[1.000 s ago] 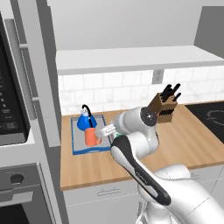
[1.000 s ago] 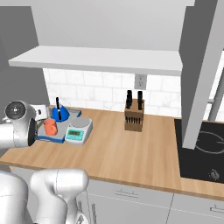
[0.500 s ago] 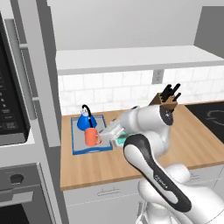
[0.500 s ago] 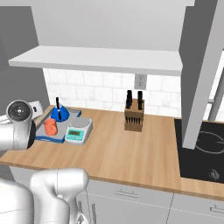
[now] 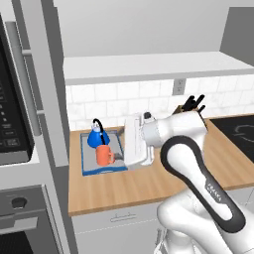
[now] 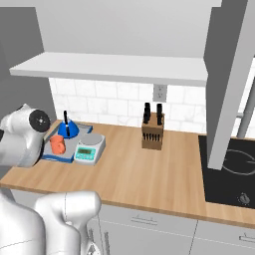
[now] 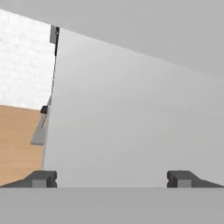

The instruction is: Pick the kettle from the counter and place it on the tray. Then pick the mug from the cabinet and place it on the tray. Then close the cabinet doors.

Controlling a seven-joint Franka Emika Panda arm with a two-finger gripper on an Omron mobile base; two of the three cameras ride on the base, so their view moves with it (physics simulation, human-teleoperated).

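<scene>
The blue kettle [image 5: 97, 137] [image 6: 67, 130] and the orange mug [image 5: 104, 156] [image 6: 58, 144] both stand on the blue-rimmed tray [image 5: 87, 170] [image 6: 50, 158] at the left end of the counter [image 5: 149, 183]. My gripper [image 5: 120, 145] hangs just right of the mug, apart from it, open and holding nothing. In the hand view its fingertips [image 7: 43, 178] stand wide apart in front of a large flat grey panel [image 7: 131, 113]. The cabinet [image 5: 149, 67] [image 6: 114, 67] is open, and its right door [image 5: 240, 30] [image 6: 226, 84] sticks out over the counter.
A white-green scale [image 6: 89, 148] sits right of the tray, hidden behind my hand in the left base view. A knife block [image 6: 152, 132] stands by the tiled wall and a black cooktop [image 6: 231, 172] lies at the right. The oven column [image 5: 20, 149] rises on the left.
The wrist has turned and the hand has lifted a little beside the tray, with the jaws staying open. Kettle and mug have not moved.
</scene>
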